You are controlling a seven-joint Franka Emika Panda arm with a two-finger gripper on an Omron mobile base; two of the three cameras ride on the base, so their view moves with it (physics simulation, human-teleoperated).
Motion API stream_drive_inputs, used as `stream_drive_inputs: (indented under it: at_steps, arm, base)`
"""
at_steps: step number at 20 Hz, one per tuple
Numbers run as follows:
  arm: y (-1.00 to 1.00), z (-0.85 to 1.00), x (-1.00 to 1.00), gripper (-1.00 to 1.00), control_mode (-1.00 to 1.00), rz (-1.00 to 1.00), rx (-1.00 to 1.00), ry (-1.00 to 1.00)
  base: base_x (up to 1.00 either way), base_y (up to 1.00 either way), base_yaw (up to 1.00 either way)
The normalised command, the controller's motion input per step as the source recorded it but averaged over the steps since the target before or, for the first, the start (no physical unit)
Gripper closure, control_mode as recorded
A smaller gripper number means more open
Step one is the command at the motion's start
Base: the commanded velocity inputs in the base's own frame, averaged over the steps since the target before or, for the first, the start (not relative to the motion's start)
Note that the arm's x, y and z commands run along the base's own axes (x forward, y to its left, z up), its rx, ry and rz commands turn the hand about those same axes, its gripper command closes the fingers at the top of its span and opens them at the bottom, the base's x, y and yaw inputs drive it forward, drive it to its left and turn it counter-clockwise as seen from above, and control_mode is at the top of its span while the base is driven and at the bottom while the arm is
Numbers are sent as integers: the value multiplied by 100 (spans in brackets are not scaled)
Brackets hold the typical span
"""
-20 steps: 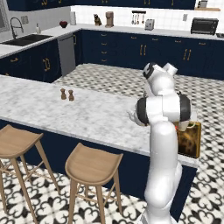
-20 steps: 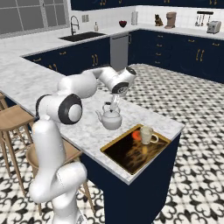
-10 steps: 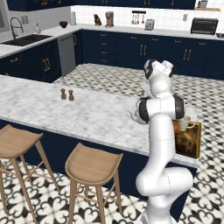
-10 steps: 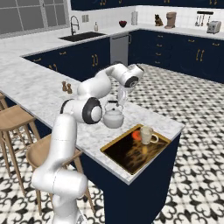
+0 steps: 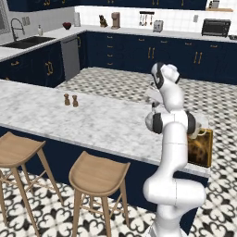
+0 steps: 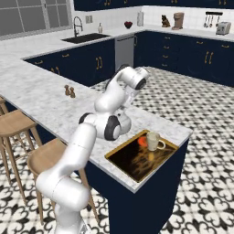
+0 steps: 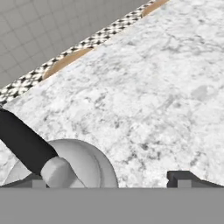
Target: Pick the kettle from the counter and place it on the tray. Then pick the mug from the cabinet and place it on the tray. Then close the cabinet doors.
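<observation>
In the hand view the grey kettle [image 7: 81, 164], with its rounded lid and black handle, sits on the marble at the lower left, close below my open gripper [image 7: 111, 179]. One fingertip [image 7: 186, 177] stands over bare counter and the other is beside the kettle's lid. From the right base view, my hand [image 6: 131, 93] points down over the counter and my elbow covers part of the kettle. The tray [image 6: 132, 167], wooden-rimmed and dark inside, lies at the counter's end [image 5: 203, 152]. A cream mug [image 6: 153, 140] stands on it.
An orange-red object [image 6: 142, 141] lies on the tray beside the mug. Two small brown shakers [image 5: 70, 99] stand on the marble island to the left. Wooden stools [image 5: 99, 173] line the near side. The counter's far edge drops to patterned floor.
My arm has reached further forward and its elbow has swung across, so it now hides part of the kettle in the right base view. The jaws stay open. The kettle has shifted; tray and mug have not moved.
</observation>
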Motion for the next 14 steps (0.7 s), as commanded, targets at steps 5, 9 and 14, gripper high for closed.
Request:
stream_drive_inputs:
  at_steps: [5, 9, 14]
  arm:
    - [20, -38, -23, -100, -100, 9, -4, -14]
    - [-25, -25, -16, -100, -100, 19, 0, -15]
    - [-27, -15, -12, 100, -100, 19, 0, -17]
  base:
    - [0, 0, 0]
    - [0, 0, 0]
    - [0, 0, 0]
